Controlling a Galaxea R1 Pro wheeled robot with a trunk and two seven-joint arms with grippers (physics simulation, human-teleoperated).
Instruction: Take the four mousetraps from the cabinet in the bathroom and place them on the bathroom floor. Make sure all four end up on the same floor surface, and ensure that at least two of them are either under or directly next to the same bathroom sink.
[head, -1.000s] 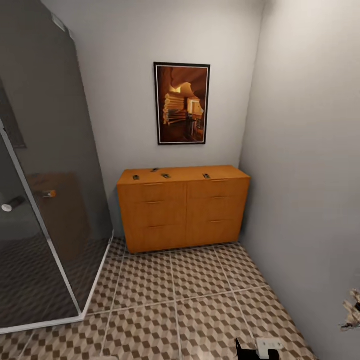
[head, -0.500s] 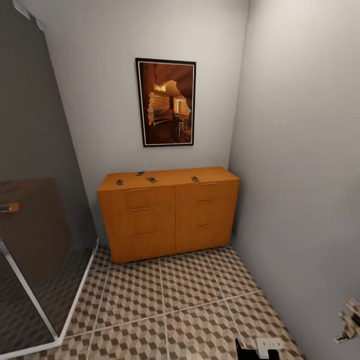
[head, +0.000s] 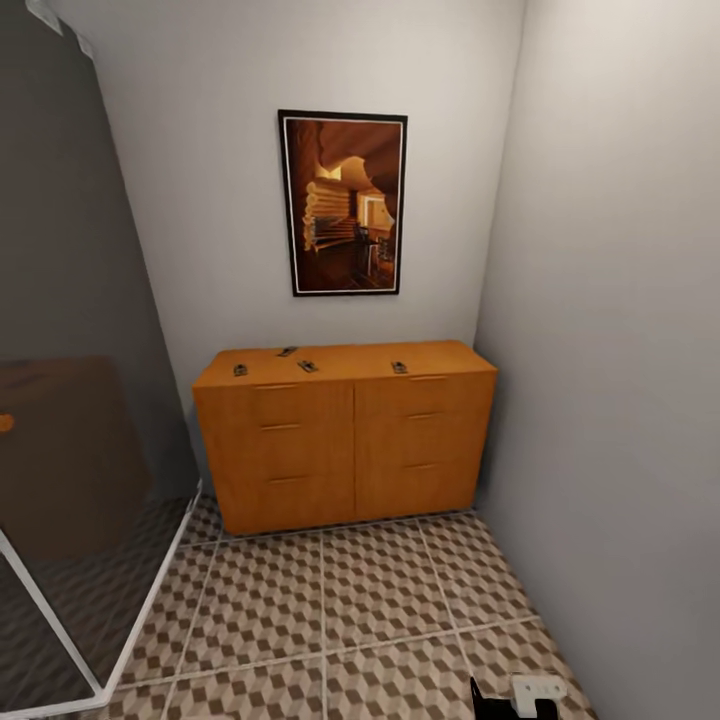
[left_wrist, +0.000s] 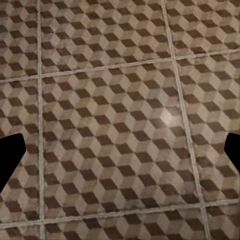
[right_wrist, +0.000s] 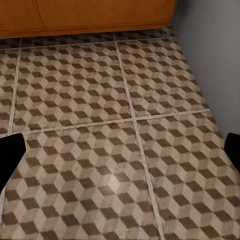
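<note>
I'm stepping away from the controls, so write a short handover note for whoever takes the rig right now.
Left gripper: open, empty, over the cube-patterned tiled bathroom floor.
Right gripper: open, empty, over the same floor near the orange wooden drawer cabinet.
Four tiny dark mousetraps lie on the cabinet top.
Done: robot faces the cabinet; none picked up.
Left: take all four, set them on the floor, at least two by the sink.
</note>
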